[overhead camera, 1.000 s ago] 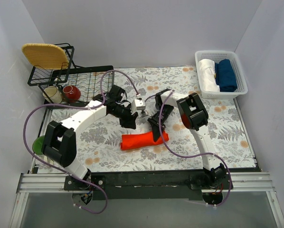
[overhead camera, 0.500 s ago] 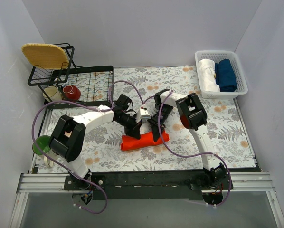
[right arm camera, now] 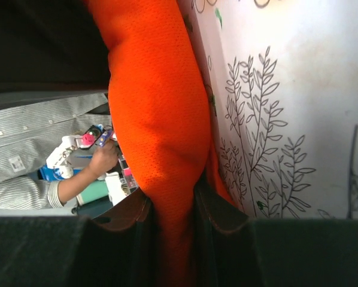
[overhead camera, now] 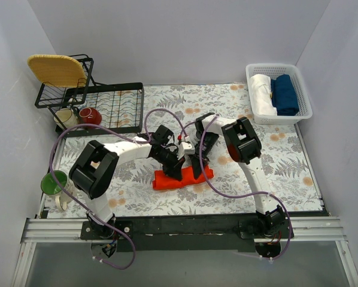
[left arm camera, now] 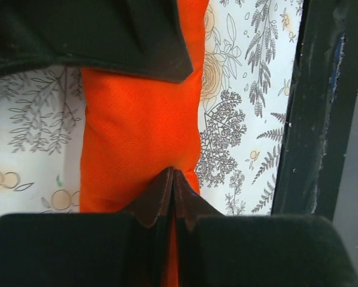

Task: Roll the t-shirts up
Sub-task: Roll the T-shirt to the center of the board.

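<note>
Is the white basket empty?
No, the white basket holds a rolled white cloth and a rolled dark blue cloth side by side.

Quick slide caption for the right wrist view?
Right gripper clamps the rolled orange-red t-shirt beside the leaf-print table cover.

My left arm [overhead camera: 124, 149] and right arm [overhead camera: 254, 173] are white links joined by bulky black joint housings [overhead camera: 94, 173]. A purple cable [overhead camera: 54, 156] loops along each. The left gripper [left arm camera: 172, 179] and right gripper [right arm camera: 174, 204] are black, with brown textured pads [left arm camera: 155, 198].
</note>
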Controlling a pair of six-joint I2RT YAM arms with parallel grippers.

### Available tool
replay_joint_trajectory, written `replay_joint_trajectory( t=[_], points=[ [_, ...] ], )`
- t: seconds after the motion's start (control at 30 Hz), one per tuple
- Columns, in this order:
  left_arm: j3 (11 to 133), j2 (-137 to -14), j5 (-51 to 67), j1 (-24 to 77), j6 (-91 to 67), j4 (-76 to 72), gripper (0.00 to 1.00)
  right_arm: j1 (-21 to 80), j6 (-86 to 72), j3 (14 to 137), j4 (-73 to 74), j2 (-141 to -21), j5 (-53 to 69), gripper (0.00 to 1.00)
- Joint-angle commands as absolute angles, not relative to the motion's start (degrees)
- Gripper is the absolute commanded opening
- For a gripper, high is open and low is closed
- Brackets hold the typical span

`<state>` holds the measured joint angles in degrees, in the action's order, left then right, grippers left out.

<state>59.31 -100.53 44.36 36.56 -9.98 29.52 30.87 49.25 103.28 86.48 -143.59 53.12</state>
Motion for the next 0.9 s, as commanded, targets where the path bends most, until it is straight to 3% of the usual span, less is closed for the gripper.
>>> replay_joint_trajectory(
  t=[0.0,0.03,0.07,0.1,0.47,0.67,0.8,0.87],
  points=[
    [57.48,-105.11,37.87,36.74,-10.38,26.28,0.0,31.2,51.94,99.15,69.09,-144.76,39.91,0.09],
    [56.78,-105.38,38.58,36.74,-10.02,26.19,0.0,31.11,51.94,98.1,68.12,-143.97,39.55,0.3],
    [56.6,-105.47,38.84,36.74,-10.11,26.02,0.0,30.68,51.42,97.3,66.98,-141.27,38.68,0.76],
    [56.43,-105.73,39.2,36.74,-10.19,26.02,0.0,30.33,49.85,96.34,65.41,-139.15,38.32,0.97],
    [53.61,-104.5,46.14,35.86,-6.06,29.27,0.0,19.95,46.93,87.12,59.69,-106.56,32.62,0.98],
    [56.15,-106.25,51.41,34.02,-5.98,29.08,0.0,20.21,46.4,83.32,57.49,-101.01,29.71,0.98],
    [58.97,-107.4,56.15,32.44,-4.48,33.13,0.0,22.23,47.19,78.77,45.49,-88.63,24.97,0.99],
    [60.03,-107.75,59.23,31.12,-4.48,34.1,0.0,23.89,51.04,65.79,28.99,-75.06,25.92,0.99]
  ],
)
